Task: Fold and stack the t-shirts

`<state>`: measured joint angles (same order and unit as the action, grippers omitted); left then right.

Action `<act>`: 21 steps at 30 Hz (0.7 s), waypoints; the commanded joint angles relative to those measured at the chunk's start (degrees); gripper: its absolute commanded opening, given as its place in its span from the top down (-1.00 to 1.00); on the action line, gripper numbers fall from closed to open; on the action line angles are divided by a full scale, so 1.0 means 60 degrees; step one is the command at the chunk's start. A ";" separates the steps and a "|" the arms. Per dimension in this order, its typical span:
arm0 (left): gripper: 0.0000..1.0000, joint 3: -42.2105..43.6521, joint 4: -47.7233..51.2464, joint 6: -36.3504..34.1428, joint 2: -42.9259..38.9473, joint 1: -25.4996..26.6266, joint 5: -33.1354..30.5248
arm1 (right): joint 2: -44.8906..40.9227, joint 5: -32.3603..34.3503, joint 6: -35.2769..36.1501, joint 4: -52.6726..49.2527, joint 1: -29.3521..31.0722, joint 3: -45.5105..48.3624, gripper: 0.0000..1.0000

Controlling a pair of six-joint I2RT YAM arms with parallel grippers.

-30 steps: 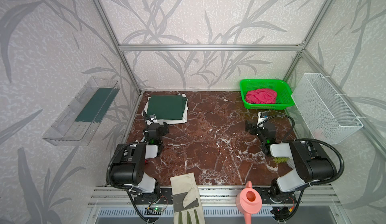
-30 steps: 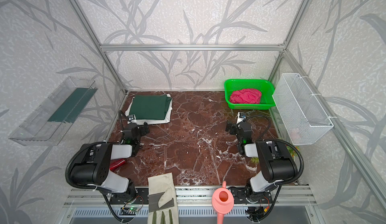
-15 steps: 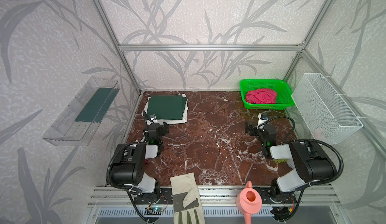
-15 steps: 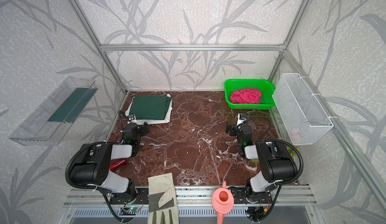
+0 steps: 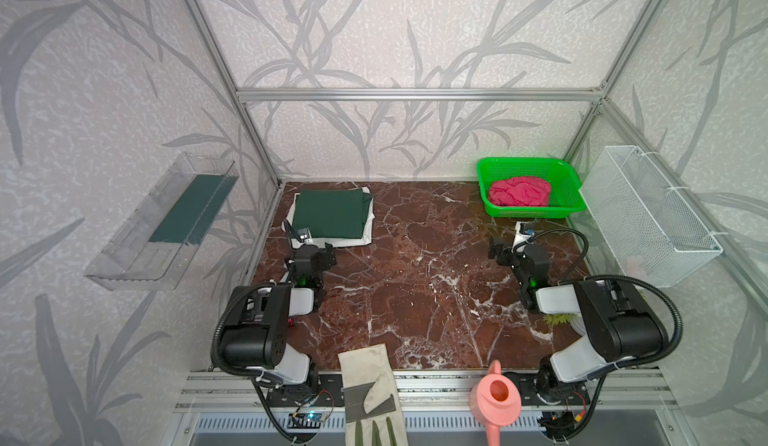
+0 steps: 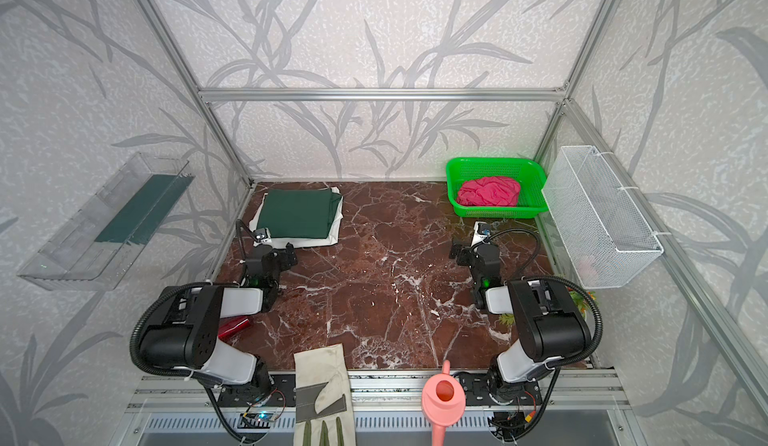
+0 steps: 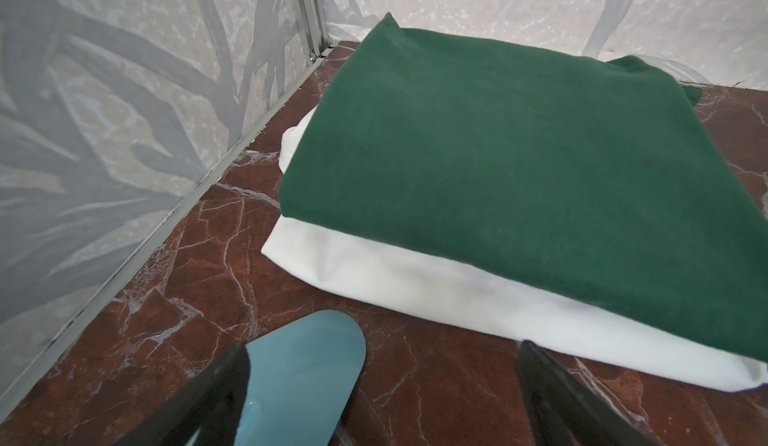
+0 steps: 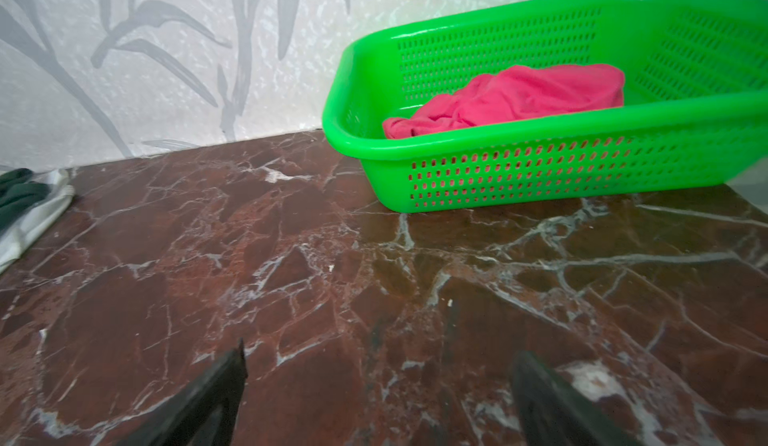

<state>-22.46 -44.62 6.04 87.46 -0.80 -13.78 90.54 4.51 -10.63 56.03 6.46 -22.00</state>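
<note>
My left gripper (image 7: 384,365) hangs with its jaws spread wide and empty, just short of the stack at the back left of the surface (image 5: 415,281), a glossy red-brown marble-patterned slab veined in white. The dark green t-shirt (image 7: 519,165), matte soft cotton folded into a flat rectangle, lies on the white t-shirt (image 7: 415,290), whose smooth folded edge sticks out beneath it. My right gripper (image 8: 380,356) is likewise wide open and holds nothing, low over bare marble. Beyond it the pink-red t-shirt (image 8: 511,98) sits crumpled in a bright green perforated plastic basket (image 8: 540,173) at the back right.
</note>
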 commanded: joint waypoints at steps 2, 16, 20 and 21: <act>-0.99 -0.0137 -0.0131 -0.0135 -0.0146 0.0020 0.0023 | -0.0112 0.0420 0.0091 -0.0294 -0.0022 0.0059 -0.98; -0.99 -0.0129 -0.0128 -0.0133 -0.0134 0.0023 0.0014 | -0.0105 0.0294 0.0091 -0.0360 -0.0003 0.0022 -0.98; -0.98 -0.0135 -0.0126 -0.0132 -0.0135 0.0021 0.0025 | -0.0076 -0.0031 0.2134 -0.0655 -0.0036 -0.0146 -0.98; -0.98 -0.0128 -0.0138 -0.0129 -0.0146 0.0030 0.0019 | -0.0078 -0.0022 0.2140 -0.0634 -0.0036 -0.0153 -0.98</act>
<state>-22.46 -44.62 6.04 87.46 -0.80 -13.78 90.54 4.99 -3.90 52.86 6.35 -22.02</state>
